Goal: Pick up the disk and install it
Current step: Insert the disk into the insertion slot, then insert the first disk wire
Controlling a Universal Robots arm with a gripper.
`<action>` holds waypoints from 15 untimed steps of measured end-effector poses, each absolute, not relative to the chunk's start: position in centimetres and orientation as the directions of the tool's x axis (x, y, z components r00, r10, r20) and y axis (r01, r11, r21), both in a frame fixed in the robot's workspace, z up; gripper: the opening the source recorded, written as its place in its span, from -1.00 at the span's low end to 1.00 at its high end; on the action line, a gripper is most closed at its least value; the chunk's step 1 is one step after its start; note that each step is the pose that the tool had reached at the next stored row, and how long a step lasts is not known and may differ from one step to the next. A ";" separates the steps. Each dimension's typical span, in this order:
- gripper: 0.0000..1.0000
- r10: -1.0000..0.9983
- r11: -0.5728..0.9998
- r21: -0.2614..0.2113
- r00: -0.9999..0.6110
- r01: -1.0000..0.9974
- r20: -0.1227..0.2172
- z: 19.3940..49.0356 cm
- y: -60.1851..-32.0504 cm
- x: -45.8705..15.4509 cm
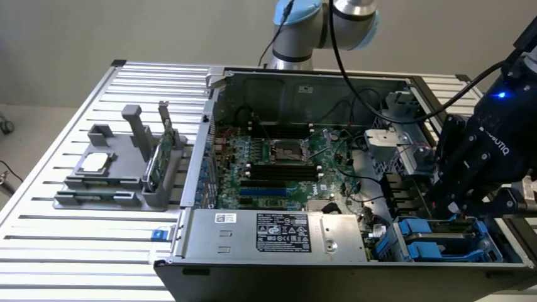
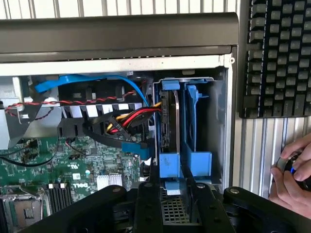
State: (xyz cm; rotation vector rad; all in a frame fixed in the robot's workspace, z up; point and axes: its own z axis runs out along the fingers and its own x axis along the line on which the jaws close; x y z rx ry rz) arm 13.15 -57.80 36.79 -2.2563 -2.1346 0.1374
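Disk seated edge-on in the drive cage; gripper over it, task looks near its end.

I see the disk (image 2: 170, 124) standing on edge in its blue carrier inside the drive cage (image 2: 219, 121) at the case's front corner, with an empty blue carrier (image 2: 195, 121) just beside it. My gripper (image 2: 173, 194) hangs directly over the disk's carrier tab; the fingers straddle it half-spread, but I cannot tell whether they actually clamp it or merely bracket it. I judge the pick-up done and insertion mostly done; full seating I cannot confirm. Legible writing: "DELL" on the motherboard (image 2: 73, 170); the power supply label (image 1: 283, 231) is too small to read. A person's hand (image 2: 294, 170) rests beside a keyboard (image 2: 277, 58).
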 end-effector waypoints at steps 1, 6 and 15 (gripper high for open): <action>-0.38 0.998 -0.057 -0.084 0.054 0.995 -0.042 36.8 -57.8 13.1; -0.38 0.998 -0.057 -0.083 0.053 0.995 -0.042 36.8 -57.8 13.1; -0.38 0.998 -0.058 -0.083 0.055 0.995 -0.042 36.8 -57.7 13.1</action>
